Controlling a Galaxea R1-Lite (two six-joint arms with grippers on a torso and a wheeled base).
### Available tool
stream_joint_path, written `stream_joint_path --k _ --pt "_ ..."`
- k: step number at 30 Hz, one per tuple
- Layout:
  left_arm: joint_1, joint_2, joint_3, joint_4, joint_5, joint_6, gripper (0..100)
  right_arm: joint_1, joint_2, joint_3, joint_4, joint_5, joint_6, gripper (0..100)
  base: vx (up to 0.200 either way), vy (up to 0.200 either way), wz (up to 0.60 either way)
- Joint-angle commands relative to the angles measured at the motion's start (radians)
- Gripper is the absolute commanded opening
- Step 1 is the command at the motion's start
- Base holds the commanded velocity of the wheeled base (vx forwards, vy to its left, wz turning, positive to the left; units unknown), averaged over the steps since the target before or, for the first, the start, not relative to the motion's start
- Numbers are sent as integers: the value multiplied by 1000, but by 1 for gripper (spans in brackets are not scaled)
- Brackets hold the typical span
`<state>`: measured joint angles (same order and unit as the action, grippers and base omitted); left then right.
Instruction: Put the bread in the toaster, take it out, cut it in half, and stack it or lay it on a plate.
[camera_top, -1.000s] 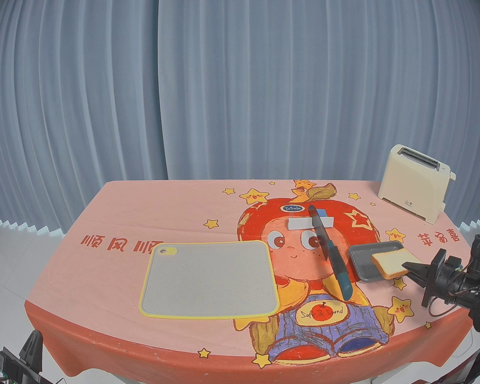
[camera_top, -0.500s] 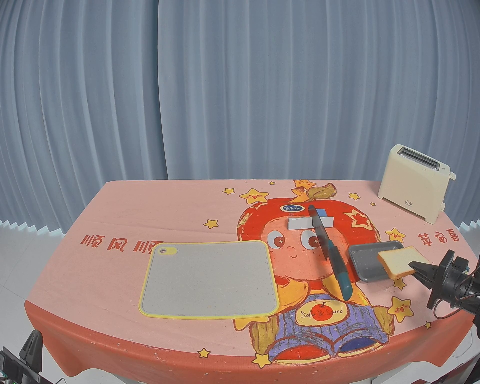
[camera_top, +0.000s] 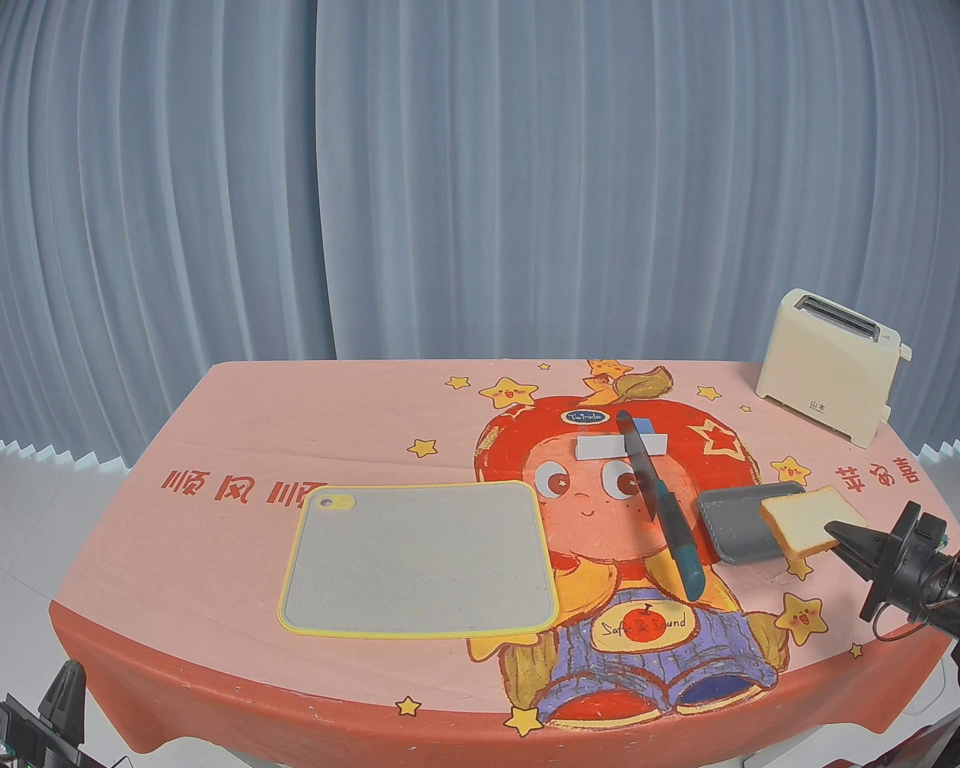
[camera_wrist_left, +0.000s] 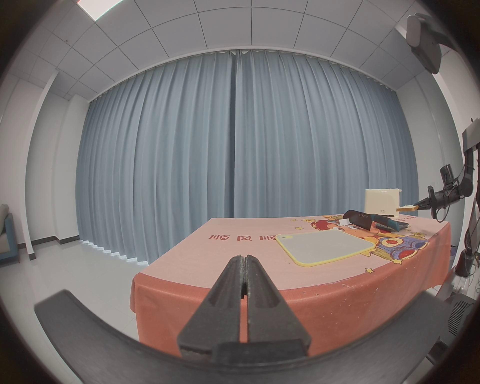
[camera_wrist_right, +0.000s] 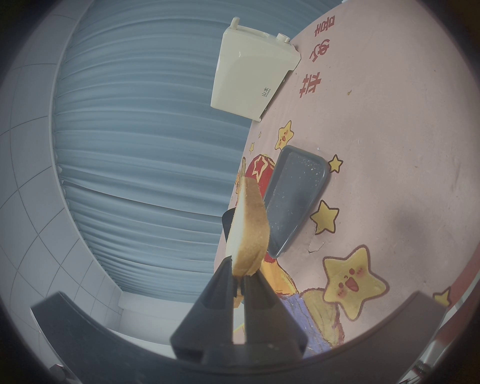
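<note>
At the table's (camera_top: 300, 420) far right edge, head view: see right gripper (camera_top: 848, 538) clamped on one corner of the bread (camera_top: 810, 520), slice held in the air, overhanging the right end of the dark plate (camera_top: 740, 520). Lies near flat, slightly tilted. Toaster (camera_top: 830, 365) farther back from the gripper, same right side, well apart from it, slots facing up. Read the slot's long axis as running left-back to right-front. Knife (camera_top: 665, 505) just left of the plate, tip over a small pale block (camera_top: 598, 447). Cutting board (camera_top: 420, 560) further left.

Left wrist view: left gripper (camera_wrist_left: 244, 282) with jaws pressed together, holding nothing, hanging off the table's near-left corner. Across the table, see bread (camera_wrist_left: 407, 208) as a thin level sliver at the tip of the right gripper (camera_wrist_left: 422, 204), toaster (camera_wrist_left: 382, 201) just behind it from this angle.

Right wrist view: bread (camera_wrist_right: 248, 225) edge-on, pinched between the jaws of the right gripper (camera_wrist_right: 239, 285). Plate (camera_wrist_right: 295, 195) on the cloth beyond the slice, toaster (camera_wrist_right: 252, 75) past the plate, on the same line out from the gripper.

Judgement: step in hand = carry bread to toaster. Right arm clearly the nearer one and the one holding the slice. Needs the slice turned onto its edge and lined up with the slot axis before lowering. Little margin with a corner pinch; risk of swing or slip on the way.
</note>
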<state>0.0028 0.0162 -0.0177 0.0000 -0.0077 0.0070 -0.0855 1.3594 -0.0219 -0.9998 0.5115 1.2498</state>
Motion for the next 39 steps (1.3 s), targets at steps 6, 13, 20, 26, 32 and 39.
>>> stream_joint_path --k 6,13,20,26,32,39 --pt "0 -16 18 0 0 1 0 6 -54 5 0 -1 0 0 0 0 0" --pt "0 -16 18 0 0 1 0 10 -77 11 1 -1 0 0 0 0 0" --pt "0 -16 18 0 2 2 0 23 -80 17 1 -1 2 0 0 0 0" --pt "0 -16 18 0 2 1 0 24 -85 19 1 -1 0 0 0 -67 0" --pt "0 -16 18 0 2 -1 0 24 -80 19 1 -1 2 0 0 -200 0" --pt "0 -16 18 0 2 -2 0 26 -80 19 3 1 0 0 0 -200 0"
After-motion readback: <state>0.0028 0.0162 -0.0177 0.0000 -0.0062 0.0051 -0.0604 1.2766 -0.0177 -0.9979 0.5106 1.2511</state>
